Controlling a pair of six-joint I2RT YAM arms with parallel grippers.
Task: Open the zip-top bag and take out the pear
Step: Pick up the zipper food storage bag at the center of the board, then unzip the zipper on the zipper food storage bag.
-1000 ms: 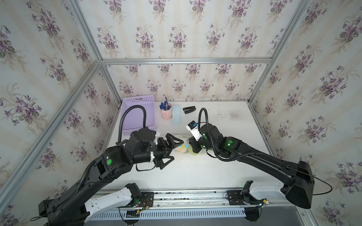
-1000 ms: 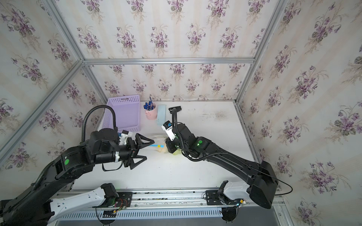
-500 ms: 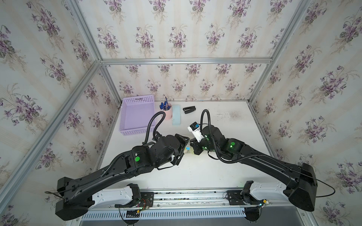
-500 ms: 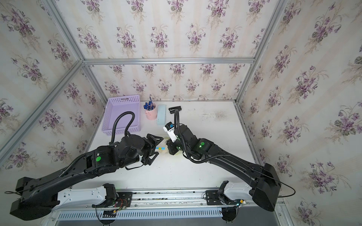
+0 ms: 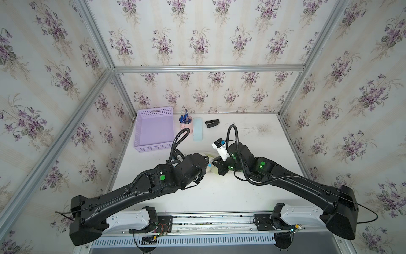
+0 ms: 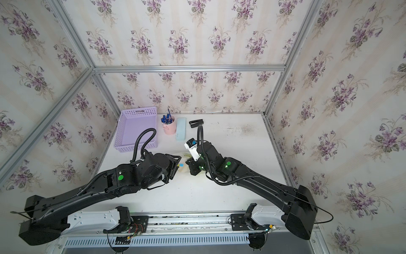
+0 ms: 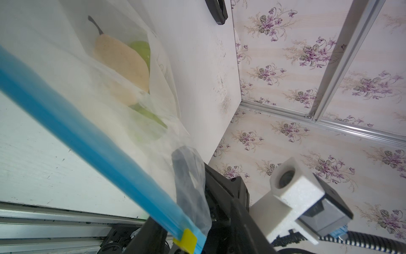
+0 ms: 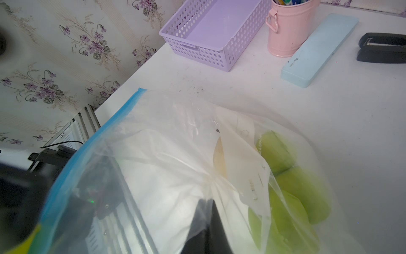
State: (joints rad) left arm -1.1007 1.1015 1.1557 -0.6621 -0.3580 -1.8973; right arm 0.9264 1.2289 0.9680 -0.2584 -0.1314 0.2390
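Zip-top bag mid-worktop, between both arms; pear inside. Right pincer clenched on bag film beside yellow tab. Left pincer at zip strip; grip cannot tell. Risk: film slips or tears under opposed pull; whole bag drags, zip not parting.

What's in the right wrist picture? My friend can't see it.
A clear plastic bag with a blue zip strip holds a tan pear and green fruit. Beyond it on the white table: a purple basket, pink cup, pale blue case and black stapler.
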